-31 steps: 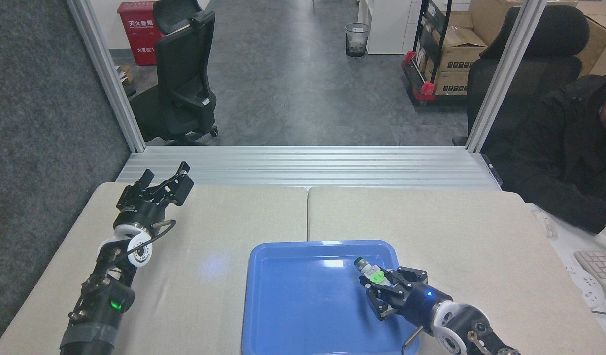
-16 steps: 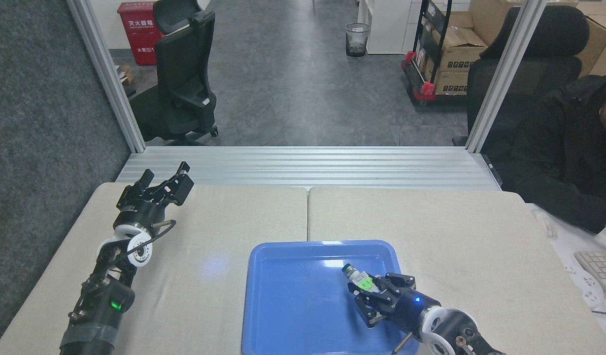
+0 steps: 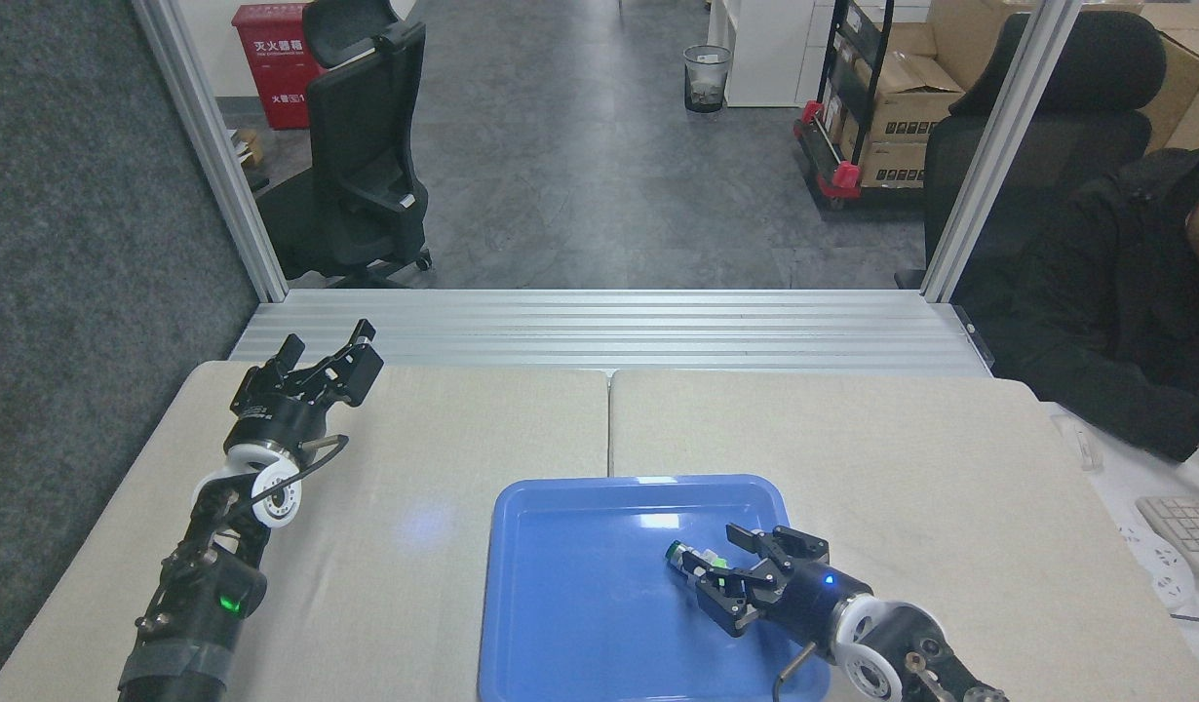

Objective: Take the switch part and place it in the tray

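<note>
The switch part (image 3: 681,557) lies low in the blue tray (image 3: 580,604), right of its middle, with the dark cap pointing left and a bit of green showing behind it. My right gripper (image 3: 720,564) reaches in from the lower right, open, its fingers spread to either side of the part's rear end. I cannot tell whether a finger still touches the part. Far off at the table's back left, my left gripper (image 3: 328,343) is open and holds nothing.
The tray sits at the front middle of two beige tabletops joined by a seam (image 3: 609,419). A person in a dark jacket (image 3: 1116,302) sits at the right, beside a keyboard (image 3: 1189,526). An aluminium ledge (image 3: 609,331) runs behind the table.
My right gripper moved slightly left over the tray with the part, then its fingers spread apart. The part now lies flatter and lower. The left arm stayed still.
</note>
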